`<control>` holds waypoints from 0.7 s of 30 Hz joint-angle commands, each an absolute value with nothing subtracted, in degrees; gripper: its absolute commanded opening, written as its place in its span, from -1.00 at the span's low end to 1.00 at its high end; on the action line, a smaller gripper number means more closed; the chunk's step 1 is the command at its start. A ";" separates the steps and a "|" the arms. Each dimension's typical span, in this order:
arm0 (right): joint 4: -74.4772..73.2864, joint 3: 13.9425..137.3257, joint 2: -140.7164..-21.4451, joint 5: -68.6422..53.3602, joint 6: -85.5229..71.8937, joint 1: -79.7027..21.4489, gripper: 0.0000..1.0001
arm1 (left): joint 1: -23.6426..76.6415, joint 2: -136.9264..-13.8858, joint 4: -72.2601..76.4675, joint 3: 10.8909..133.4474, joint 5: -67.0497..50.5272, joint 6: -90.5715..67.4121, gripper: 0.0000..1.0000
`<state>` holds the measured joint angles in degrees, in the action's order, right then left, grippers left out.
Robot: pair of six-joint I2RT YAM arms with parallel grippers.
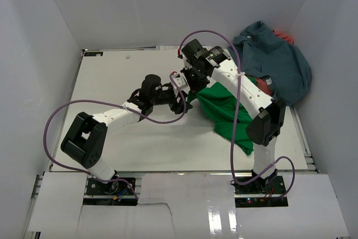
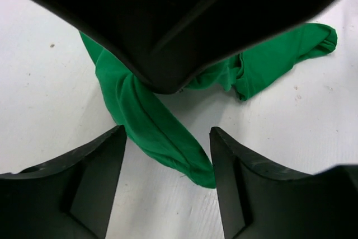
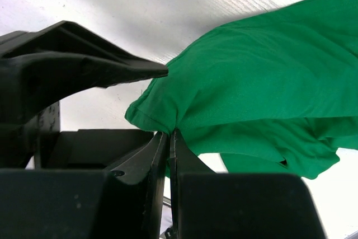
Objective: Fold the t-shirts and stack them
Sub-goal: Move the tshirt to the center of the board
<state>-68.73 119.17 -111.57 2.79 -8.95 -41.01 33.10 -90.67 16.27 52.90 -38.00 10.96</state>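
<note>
The bright green t-shirt lies crumpled on the white table right of centre. My right gripper is shut on a fold of its edge, lifting that corner off the table. In the left wrist view a strip of the green t-shirt hangs down between the fingers of my left gripper. That gripper is open, and the cloth's tip reaches the right finger. The two grippers stand close together near the table's middle. The slate blue-grey t-shirt is heaped at the back right, with the coral red t-shirt peeking out behind it.
White walls enclose the table on the left, back and right. Purple cables loop off both arms. The right arm reaches across the green cloth.
</note>
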 commanded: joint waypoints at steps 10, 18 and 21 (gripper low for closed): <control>-66.80 119.71 -110.21 1.84 -9.93 -41.31 -0.85 | 34.89 -92.99 12.04 55.55 -36.13 10.90 0.23; -66.45 119.62 -110.30 1.67 -10.11 -41.31 -0.85 | 35.42 -92.02 11.69 54.40 -35.51 11.60 0.01; -66.45 119.62 -110.30 1.50 -10.20 -41.31 -0.85 | 35.51 -93.07 9.85 55.63 -35.77 12.21 -0.58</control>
